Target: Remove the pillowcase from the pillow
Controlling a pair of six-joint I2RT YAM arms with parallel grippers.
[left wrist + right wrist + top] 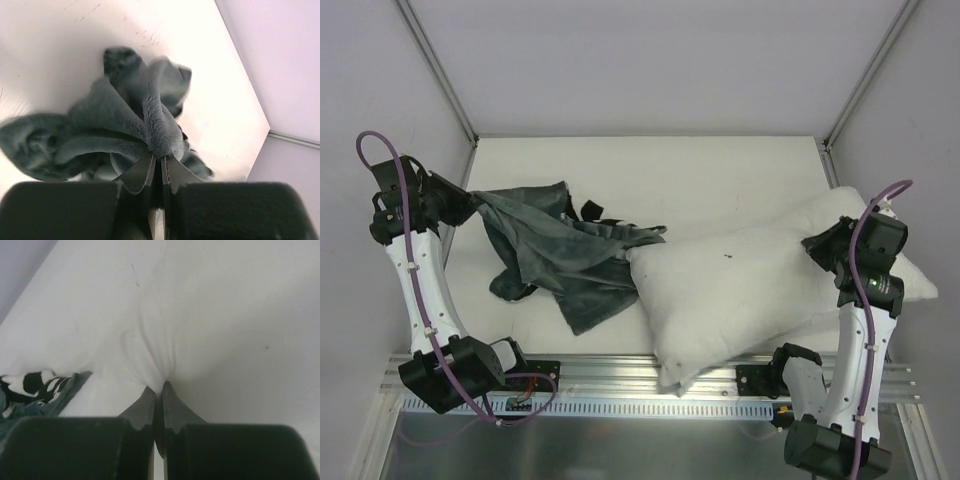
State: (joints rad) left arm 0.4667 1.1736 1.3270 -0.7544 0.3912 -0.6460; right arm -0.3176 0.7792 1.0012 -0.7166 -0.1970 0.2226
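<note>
The white pillow [740,285] lies across the right half of the table, its near corner over the front rail. The dark grey plush pillowcase [555,262] lies crumpled to its left, its right edge touching the pillow's left end. My left gripper [470,207] is shut on a bunch of the pillowcase [150,125] at its far left corner. My right gripper [817,247] is shut on a pinch of the pillow's white fabric [165,365] near its right end. A bit of the pillowcase shows at the left edge of the right wrist view [30,395].
The white table [670,170] is walled at the back and both sides by pale panels. A metal rail [620,375] runs along the front edge between the arm bases.
</note>
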